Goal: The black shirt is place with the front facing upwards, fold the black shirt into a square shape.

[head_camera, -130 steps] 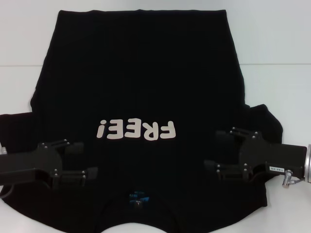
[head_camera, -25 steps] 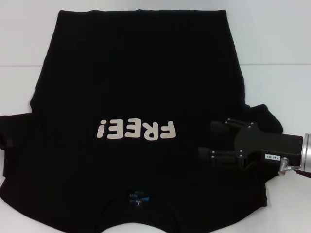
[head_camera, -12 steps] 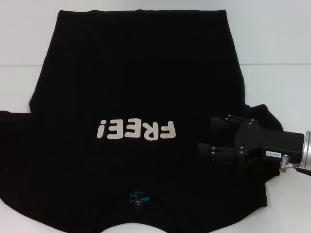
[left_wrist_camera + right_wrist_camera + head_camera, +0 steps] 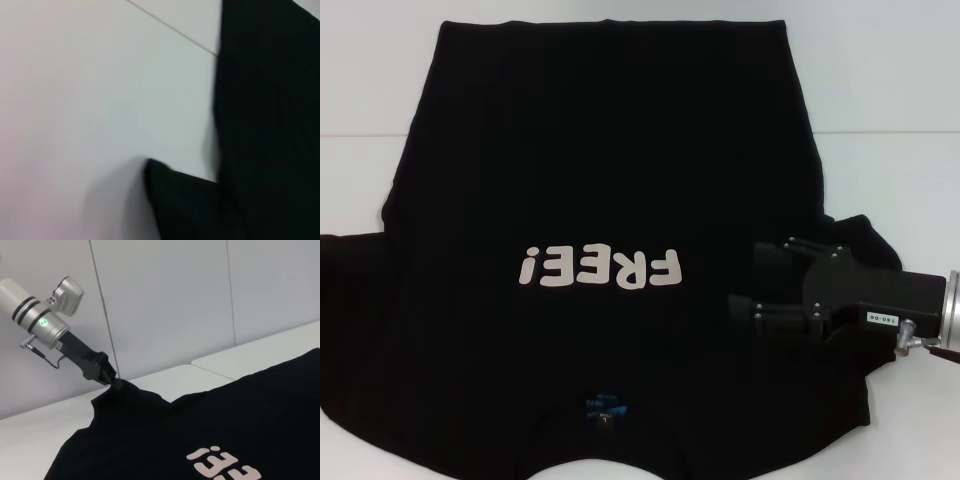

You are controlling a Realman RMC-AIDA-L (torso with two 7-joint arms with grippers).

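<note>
Pinching the left sleeve, left claw lifts it off the surface; right claw spread, lower right on black shirt; thin grip could slip.

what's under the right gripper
The black shirt lies under the right gripper, near its sleeve. The white table surrounds the shirt, but directly beneath, cloth covers the surface.

Evenly and brightly lit from above, with no glare. Soft and slightly hazy in the head view, the black shirt a near-featureless dark mass. Smeared with motion blur in the left wrist view, faint grey shadow beside the cloth edge.
</note>
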